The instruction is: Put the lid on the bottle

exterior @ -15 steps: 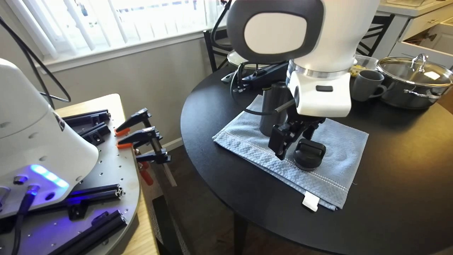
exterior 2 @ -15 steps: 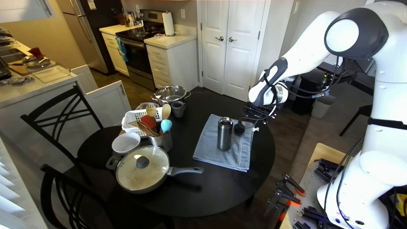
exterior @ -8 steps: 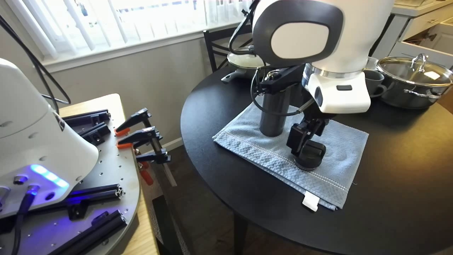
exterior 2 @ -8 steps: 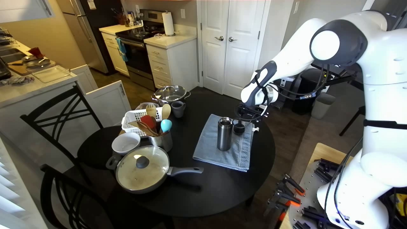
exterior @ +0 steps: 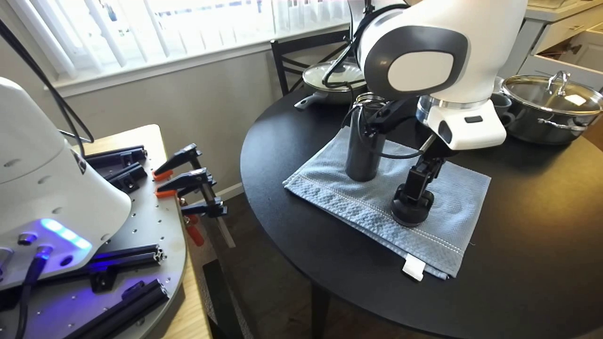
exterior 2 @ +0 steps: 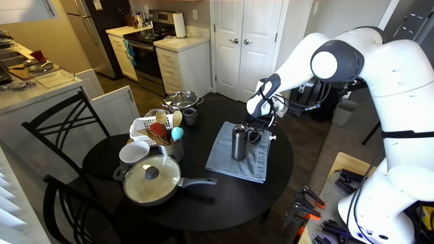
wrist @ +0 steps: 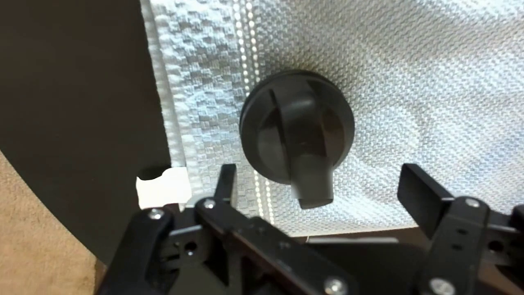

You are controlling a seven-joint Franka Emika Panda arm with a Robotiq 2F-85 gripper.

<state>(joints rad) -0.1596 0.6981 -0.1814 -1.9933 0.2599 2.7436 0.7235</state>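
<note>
The lid (wrist: 297, 127) is a black round cap with a raised handle bar, lying on a blue-grey towel. It also shows in both exterior views (exterior: 410, 211) (exterior 2: 255, 137), partly covered by the gripper or cables. The bottle (exterior: 362, 157), a dark grey cylinder with a metallic rim, stands upright and open on the towel beside the lid; it also shows in an exterior view (exterior 2: 239, 144). My gripper (wrist: 318, 184) is open, with one finger on each side of the lid's handle and gaps on both sides. In an exterior view the gripper (exterior: 418, 188) is right over the lid.
The folded towel (exterior 2: 223, 157) lies on a round black table (exterior 2: 234, 206). A lidded pan (exterior 2: 152, 181), a utensil holder (exterior 2: 173, 150), a white bowl (exterior 2: 134, 152), a white basket (exterior 2: 139, 130), a grey mug (exterior 2: 190, 116) and a steel pot (exterior: 541, 120) stand around it.
The arm has swung over the table and the gripper has come from beside the lid to over it, turning so its fingers line up in an exterior view. Lid and bottle have not moved.
</note>
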